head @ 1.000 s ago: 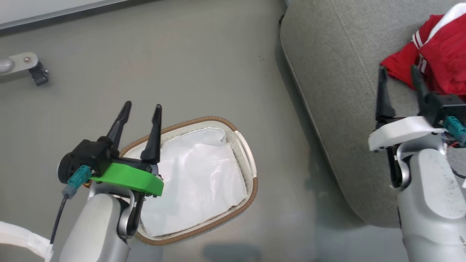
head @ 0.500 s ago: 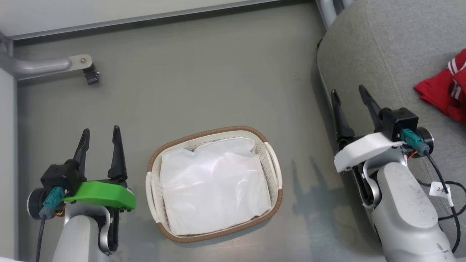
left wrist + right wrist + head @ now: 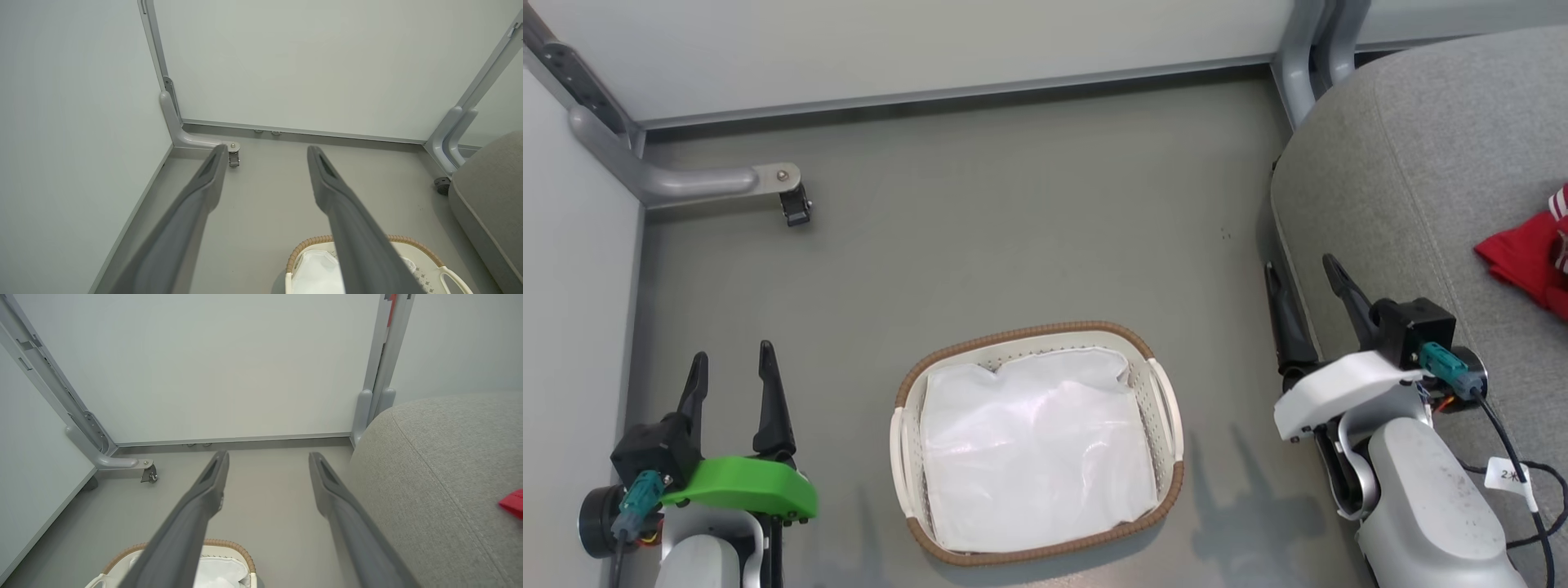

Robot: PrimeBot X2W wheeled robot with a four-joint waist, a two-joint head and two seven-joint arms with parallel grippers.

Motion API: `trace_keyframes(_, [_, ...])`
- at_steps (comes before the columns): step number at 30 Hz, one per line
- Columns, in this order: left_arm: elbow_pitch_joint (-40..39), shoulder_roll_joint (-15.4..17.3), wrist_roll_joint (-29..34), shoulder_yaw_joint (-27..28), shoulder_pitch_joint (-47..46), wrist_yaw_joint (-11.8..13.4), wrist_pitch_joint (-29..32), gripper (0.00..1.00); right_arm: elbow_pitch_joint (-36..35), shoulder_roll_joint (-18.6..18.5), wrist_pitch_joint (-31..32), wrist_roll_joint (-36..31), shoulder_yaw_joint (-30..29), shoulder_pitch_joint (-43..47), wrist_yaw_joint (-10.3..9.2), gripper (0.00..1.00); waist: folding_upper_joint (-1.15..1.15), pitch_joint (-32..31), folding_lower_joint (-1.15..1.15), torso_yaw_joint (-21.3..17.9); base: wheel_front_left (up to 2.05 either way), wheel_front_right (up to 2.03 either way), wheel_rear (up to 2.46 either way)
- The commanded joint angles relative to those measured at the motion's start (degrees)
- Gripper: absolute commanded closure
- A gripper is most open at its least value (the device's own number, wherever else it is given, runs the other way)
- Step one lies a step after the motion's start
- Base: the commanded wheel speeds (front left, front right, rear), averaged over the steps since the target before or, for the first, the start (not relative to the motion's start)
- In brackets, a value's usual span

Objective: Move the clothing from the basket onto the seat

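Note:
The white basket (image 3: 1168,408) with its brown rim stands on the floor in the middle, holding just its white liner (image 3: 1037,457). Red clothing (image 3: 1531,261) lies on the grey seat (image 3: 1413,163) at the far right edge. My left gripper (image 3: 731,363) is open at the lower left, well left of the basket, with nothing between its fingers. My right gripper (image 3: 1298,269) is open beside the seat's left edge, empty. The left wrist view looks past open fingers (image 3: 196,204) to the basket rim (image 3: 304,247); the right wrist view catches the seat (image 3: 433,465) and a corner of red clothing (image 3: 512,503).
White panel walls close off the back and left side. A grey frame leg with a caster (image 3: 796,204) sits at the back left, and another post (image 3: 1298,57) stands by the seat. Bare grey floor (image 3: 1013,229) lies between basket and wall.
The head camera has swung, shifting the whole picture. Both arms have drawn back: the left gripper is now off the basket to its left, the right gripper away from the red clothing, off the seat's edge.

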Motion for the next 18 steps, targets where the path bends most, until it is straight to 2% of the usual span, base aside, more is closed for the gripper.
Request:
trace_keyframes(1, [-0.25,0.00,0.25,0.04,1.17,0.10,0.05,0.00,0.04,-0.26,-0.27,0.48,-0.26,1.16,-0.08,0.00,0.00,-1.27,0.00,0.32,0.00,0.00,0.00])
trace_keyframes(18, [-0.14,-0.34,-1.99,-0.90,6.16,0.10,0.05,0.00,-0.08,-0.26,-0.27,1.56,0.27,7.26,-0.08,0.00,0.00,-6.64,0.00,-0.03,0.00,0.00,0.00])
